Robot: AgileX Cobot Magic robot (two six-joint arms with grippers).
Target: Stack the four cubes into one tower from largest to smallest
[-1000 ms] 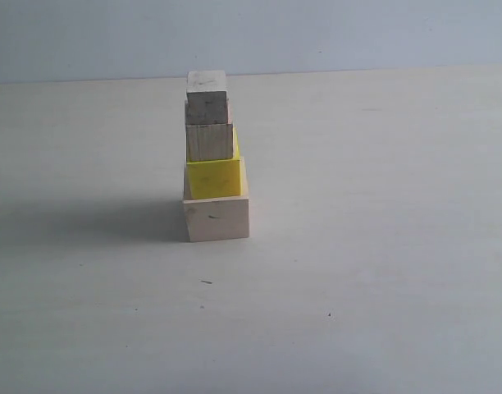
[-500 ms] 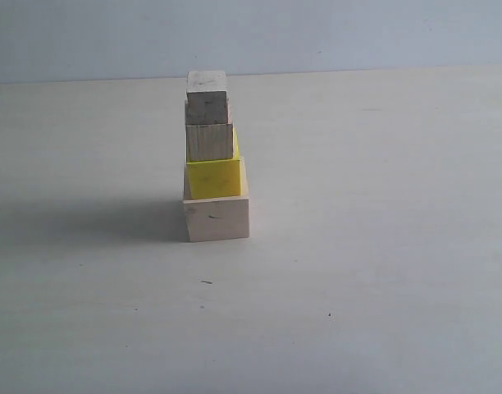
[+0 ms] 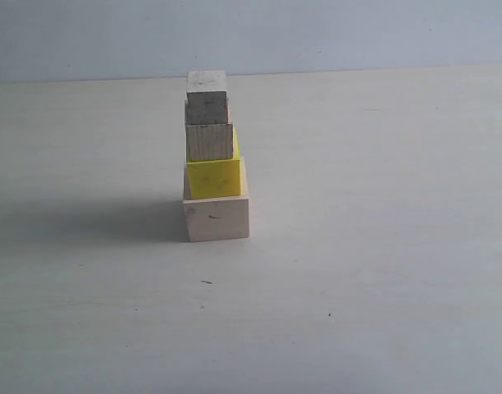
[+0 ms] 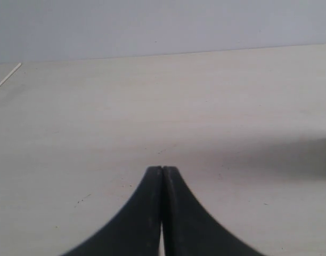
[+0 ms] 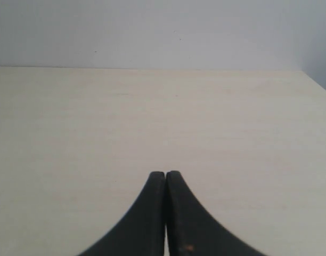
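Pale table point(image 3: 382, 246) below a grey-blue wall point(image 3: 358, 33), with the tower point(image 3: 212, 156) standing left of centre.
Large cube point(image 3: 217, 219) rests on the table, yellow cube point(image 3: 213, 178) on it, then medium cube point(image 3: 209, 142), and small cube point(image 3: 207, 100) on top, the upper ones set toward the left edge. Left claw point(image 4: 162, 170) and right claw point(image 5: 166, 175) are both closed, jaws pressed together on nothing, each over bare table.

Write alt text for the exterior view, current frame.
A four-cube tower stands on a pale table: large pale wooden cube at the base, then a yellow cube, a medium bare-wood cube and a small bare-wood cube on top. No robot arm is in view; a plain wall lies behind.
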